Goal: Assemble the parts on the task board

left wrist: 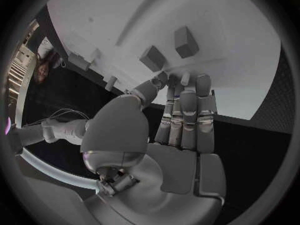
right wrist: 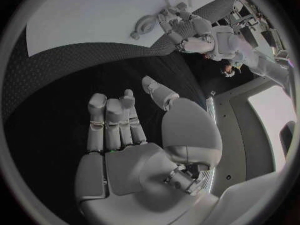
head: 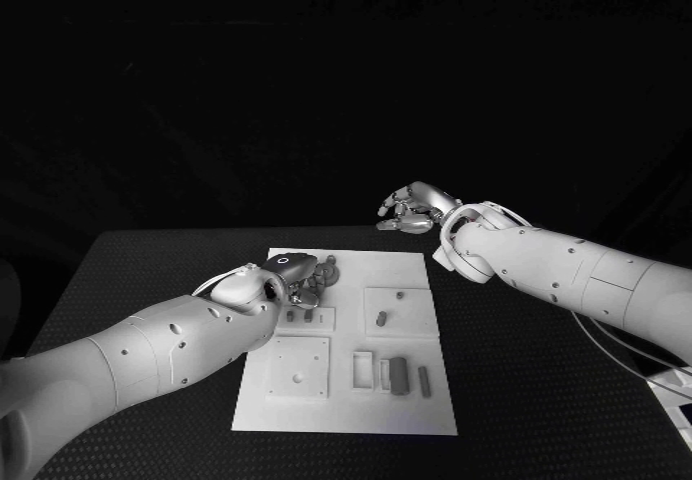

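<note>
The task board (head: 411,400), a white plate, is seen lying flat in the middle of the black table (head: 130,270), with shallow square recesses and raised frames marked across its surface. Small grey parts (head: 381,319) are noted standing or lying in several of these recesses, and two block-shaped parts (left wrist: 169,50) are seen upright on the board just ahead of the left fingertips. The left hand (head: 296,280) is placed over the far left area of the board, fingers extended side by side and reaching toward those blocks; nothing is seen held in it, though whether the fingertips (left wrist: 187,82) are touching the board edge cannot be told. The right hand (head: 411,212) is held off the board, beyond its far right corner over the table, its fingers loosely curled and its palm empty in the right wrist view. A risk is judged here: the blocks are small and stand close together, so one could be knocked over or pushed out of its seat if the left fingers are closed from this flat pose. A part could also be pinched off-centre and tilted, which would likely jam it against a recess wall during insertion.
</note>
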You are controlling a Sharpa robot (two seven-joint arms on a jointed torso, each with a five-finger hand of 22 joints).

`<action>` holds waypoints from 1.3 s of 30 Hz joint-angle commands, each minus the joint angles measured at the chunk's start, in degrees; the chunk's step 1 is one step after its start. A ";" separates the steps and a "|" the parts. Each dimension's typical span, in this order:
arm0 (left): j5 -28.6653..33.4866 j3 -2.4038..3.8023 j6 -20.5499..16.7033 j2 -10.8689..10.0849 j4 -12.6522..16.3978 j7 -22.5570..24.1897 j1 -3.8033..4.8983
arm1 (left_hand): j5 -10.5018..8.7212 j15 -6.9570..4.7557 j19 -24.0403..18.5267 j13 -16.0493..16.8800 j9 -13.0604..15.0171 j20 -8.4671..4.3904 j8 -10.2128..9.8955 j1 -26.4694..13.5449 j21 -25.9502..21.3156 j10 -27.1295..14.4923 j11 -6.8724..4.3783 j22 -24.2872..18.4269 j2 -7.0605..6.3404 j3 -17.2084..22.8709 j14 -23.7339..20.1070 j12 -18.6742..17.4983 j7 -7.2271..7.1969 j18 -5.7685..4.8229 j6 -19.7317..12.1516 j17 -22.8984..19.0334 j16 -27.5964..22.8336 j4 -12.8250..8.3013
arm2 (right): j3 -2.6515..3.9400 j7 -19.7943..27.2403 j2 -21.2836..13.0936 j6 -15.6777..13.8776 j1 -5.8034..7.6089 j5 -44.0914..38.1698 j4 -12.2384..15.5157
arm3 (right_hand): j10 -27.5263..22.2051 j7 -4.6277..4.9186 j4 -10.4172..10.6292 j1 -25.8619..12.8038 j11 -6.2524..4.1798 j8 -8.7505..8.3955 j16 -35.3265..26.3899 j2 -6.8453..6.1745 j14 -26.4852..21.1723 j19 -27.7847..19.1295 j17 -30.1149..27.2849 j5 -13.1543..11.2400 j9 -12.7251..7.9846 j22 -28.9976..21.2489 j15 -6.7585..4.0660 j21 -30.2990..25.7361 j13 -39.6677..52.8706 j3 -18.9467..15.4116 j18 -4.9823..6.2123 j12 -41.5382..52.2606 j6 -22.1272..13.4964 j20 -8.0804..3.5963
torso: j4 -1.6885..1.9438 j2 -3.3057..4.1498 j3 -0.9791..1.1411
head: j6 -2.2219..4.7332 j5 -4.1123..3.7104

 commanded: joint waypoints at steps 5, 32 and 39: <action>-0.60 -0.28 6.37 0.13 -0.03 -0.61 -0.44 | -0.05 -0.21 0.50 0.10 -0.23 -0.20 0.27 1.83 0.81 0.90 -0.19 1.39 0.83 1.10 0.94 -0.55 -0.09 3.99 0.56 -0.38 0.37 -0.26 | 0.02 0.51 0.05 0.64 -0.02 -0.05 0.10 | -0.31 0.47 0.20 -0.37 0.13 -0.33 0.08 0.14 -0.41 0.15 -0.06 0.11 0.06 0.41 0.03 -0.20 -0.06 0.10 2.36 0.18 -0.13 -0.24 | -0.01 0.00 -0.03 | -0.06 -0.11; -0.54 -0.50 3.06 0.26 -1.12 0.85 -1.18 | -0.14 -2.42 3.06 1.19 0.78 -1.90 2.65 3.40 2.83 6.74 -2.43 1.35 2.54 2.03 4.13 0.37 -2.10 3.60 5.46 -0.81 1.32 -0.18 | 0.02 0.54 0.00 0.56 -0.01 -0.05 0.25 | -0.32 0.47 0.19 -0.39 0.13 -0.35 0.08 0.15 -0.43 0.14 -0.08 0.11 0.08 0.42 0.04 -0.22 -0.08 0.08 2.36 0.19 -0.14 -0.24 | 0.04 -0.04 -0.01 | -0.28 -0.26; 1.01 -0.48 0.04 0.03 -0.94 2.41 -1.25 | -0.22 -2.73 3.76 1.43 1.02 -2.26 2.90 3.28 3.27 7.51 -2.74 1.34 2.65 2.48 4.77 0.43 -2.40 3.50 6.13 -0.66 1.65 -0.09 | 0.02 0.56 -0.03 0.55 -0.01 -0.05 0.23 | -0.33 0.47 0.20 -0.41 0.13 -0.35 0.07 0.14 -0.43 0.14 -0.08 0.11 0.08 0.42 0.04 -0.22 -0.09 0.07 2.36 0.19 -0.15 -0.24 | 0.01 -0.02 0.00 | -0.15 -0.21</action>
